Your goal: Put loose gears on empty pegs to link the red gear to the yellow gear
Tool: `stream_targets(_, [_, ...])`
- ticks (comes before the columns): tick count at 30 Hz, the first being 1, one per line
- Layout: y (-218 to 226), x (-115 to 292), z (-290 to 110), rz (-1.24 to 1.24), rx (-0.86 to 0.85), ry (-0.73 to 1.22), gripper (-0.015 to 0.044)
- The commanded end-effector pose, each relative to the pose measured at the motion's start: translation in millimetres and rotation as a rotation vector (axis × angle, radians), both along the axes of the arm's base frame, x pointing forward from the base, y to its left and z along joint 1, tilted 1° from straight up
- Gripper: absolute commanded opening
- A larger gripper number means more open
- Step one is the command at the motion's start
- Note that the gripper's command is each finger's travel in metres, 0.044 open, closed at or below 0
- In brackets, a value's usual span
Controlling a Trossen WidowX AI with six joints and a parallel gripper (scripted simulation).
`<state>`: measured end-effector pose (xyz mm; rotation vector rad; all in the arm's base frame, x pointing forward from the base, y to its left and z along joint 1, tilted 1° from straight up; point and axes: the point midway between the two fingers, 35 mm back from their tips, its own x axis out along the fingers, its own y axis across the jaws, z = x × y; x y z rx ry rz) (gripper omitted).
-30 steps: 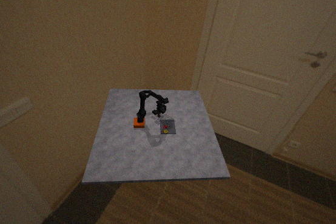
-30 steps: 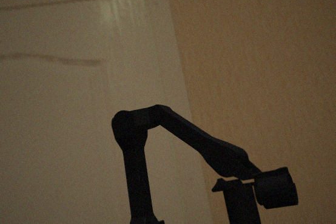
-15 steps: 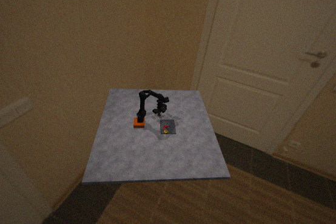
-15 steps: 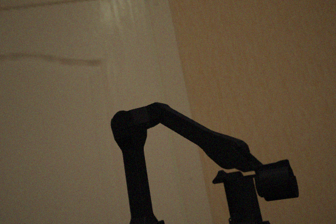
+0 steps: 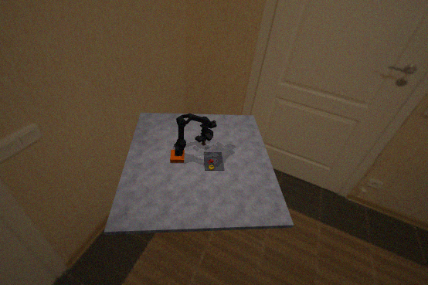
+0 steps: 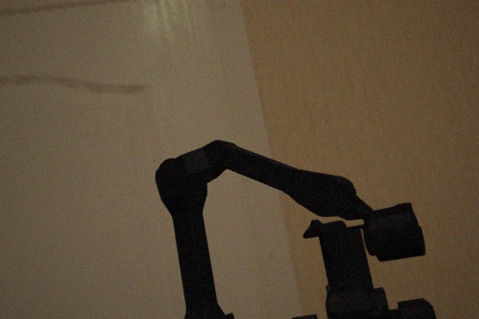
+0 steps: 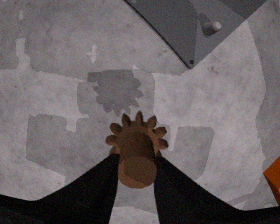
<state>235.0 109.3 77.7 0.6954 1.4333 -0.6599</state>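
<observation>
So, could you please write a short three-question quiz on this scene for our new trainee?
1. True or false: the brown gear is already seated on the board.
2. Multiple choice: what colour is the block under the arm's foot? A) green, B) orange, C) white.
3. Fill in the blank: the end effector is closed on the brown gear's ____.

Key: 1. false; 2. B; 3. handle.
</observation>
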Motion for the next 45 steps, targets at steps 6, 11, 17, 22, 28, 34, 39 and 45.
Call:
stream_targets(6, [1, 4, 23, 0.001, 0.003, -0.014, 0.0000])
stream_targets(11, [1, 4, 34, 0.001, 0.003, -0.014, 0.0000])
stream_targets(17, [0, 4, 47, 0.001, 0.003, -0.014, 0.0000])
stream_targets(22, [0, 3, 58, 0.003, 0.003, -0.015, 0.0000])
stream_targets(28, [-2, 2, 72, 0.004, 0.003, -0.015, 0.0000])
stream_targets(34, [-3, 0, 85, 0.003, 0.003, -0.015, 0.0000])
stream_targets(39, [-4, -3, 95, 0.002, 0.002, -0.014, 0.0000])
stream_targets(45, [-6, -1, 98, 0.001, 0.002, -0.014, 0.0000])
